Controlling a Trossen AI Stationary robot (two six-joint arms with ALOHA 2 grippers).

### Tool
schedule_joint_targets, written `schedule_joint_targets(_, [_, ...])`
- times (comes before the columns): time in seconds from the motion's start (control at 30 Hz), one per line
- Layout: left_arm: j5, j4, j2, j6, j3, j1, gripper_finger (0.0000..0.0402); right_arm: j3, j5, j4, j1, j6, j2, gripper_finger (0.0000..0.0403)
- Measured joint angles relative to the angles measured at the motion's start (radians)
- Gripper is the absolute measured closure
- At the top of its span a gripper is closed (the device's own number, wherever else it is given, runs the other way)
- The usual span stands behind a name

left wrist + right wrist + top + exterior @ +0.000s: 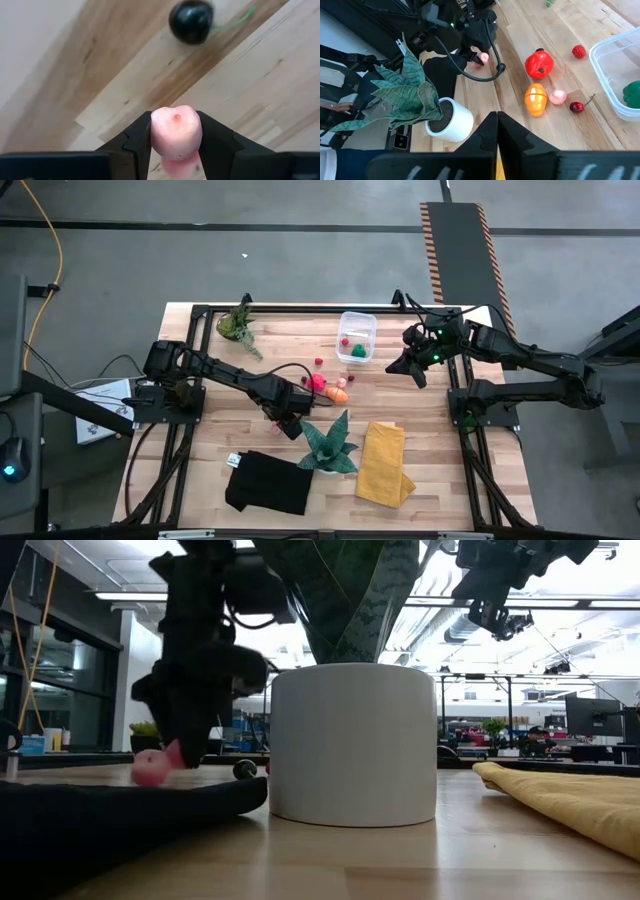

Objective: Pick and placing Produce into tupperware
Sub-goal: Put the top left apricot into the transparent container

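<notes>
My left gripper (287,420) points down over the table's middle, shut on a small pink produce piece (175,131). A dark cherry (191,21) lies on the wood just beyond it. More produce lies between there and the tupperware (357,337): a red tomato (539,64), an orange piece (536,99), a little pink piece (558,96), a red cherry (577,106) and a strawberry (578,51). A green piece (632,92) sits in the tub. My right gripper (497,119) hangs shut and empty, high to the tub's right. My left gripper pinches the pink piece by two opposite sides (156,135) between its two fingers, which come from above, pointing down. The piece stands out past the fingertips (150,768), low over the wood; whether it is clear of the table I cannot tell.
A teal spiky plant in a white pot (328,448) stands right beside my left gripper, toward the near edge. A black cloth (268,482) and a folded yellow cloth (384,463) lie near the front edge. A small leafy plant (238,323) stands at the far left.
</notes>
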Motion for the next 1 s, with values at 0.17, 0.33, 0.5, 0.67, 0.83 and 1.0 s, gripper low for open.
schedule_joint_targets(0.17, [-0.042,-0.081,0.0,0.029,0.068,0.0,0.028,0.0,0.0,0.0,0.0,0.0,0.0,0.0402])
schedule_joint_targets(0.33, [-0.089,-0.162,0.0,0.036,0.136,0.0,0.0272,0.0,0.0,0.0,0.0,0.0,0.0,0.0402])
schedule_joint_targets(0.5, [-0.13,-0.229,0.0,0.06,0.217,0.018,0.0276,0.0,0.0,0.0,0.0,-0.007,0.0,0.0402])
schedule_joint_targets(0.67, [-0.157,-0.295,0.0,0.099,0.304,0.066,0.0277,0.0,0.0,0.0,0.0,-0.007,0.0,0.0402])
schedule_joint_targets(0.83, [-0.178,-0.375,0.0,0.154,0.395,0.111,0.0277,0.0,0.0,0.0,0.0,-0.007,0.0,0.0402])
schedule_joint_targets(1.0, [-0.177,-0.464,0.0,0.198,0.486,0.139,0.0277,0.0,0.0,-0.001,0.0,-0.007,0.0,0.0402])
